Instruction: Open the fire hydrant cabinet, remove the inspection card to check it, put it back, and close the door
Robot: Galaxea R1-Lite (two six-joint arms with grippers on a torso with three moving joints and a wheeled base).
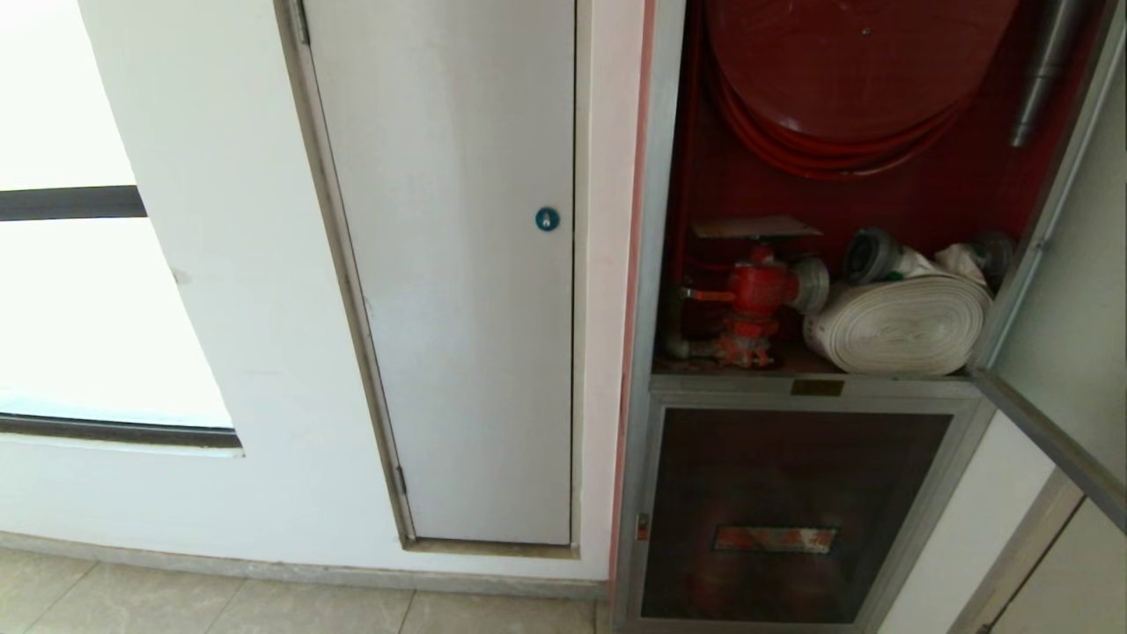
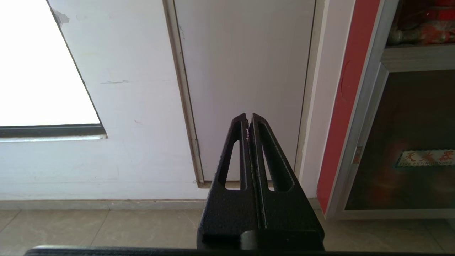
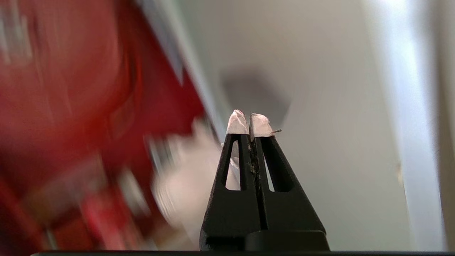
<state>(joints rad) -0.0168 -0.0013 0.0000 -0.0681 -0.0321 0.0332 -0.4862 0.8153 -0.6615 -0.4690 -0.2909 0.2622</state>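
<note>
The fire hydrant cabinet stands open, showing its red interior, a red hose reel, a red valve and a rolled white hose. A flat pale sheet, which looks like the inspection card, lies on top of the valve. The door is swung out to the right. Neither arm shows in the head view. My right gripper is shut and empty, its taped tips in front of the pale open door, right of the blurred red interior and white hose. My left gripper is shut, parked low.
A grey-white panel door with a blue round lock is left of the cabinet. Below the open compartment is a smaller dark glass door with a red label. A bright window is at far left, above the tiled floor.
</note>
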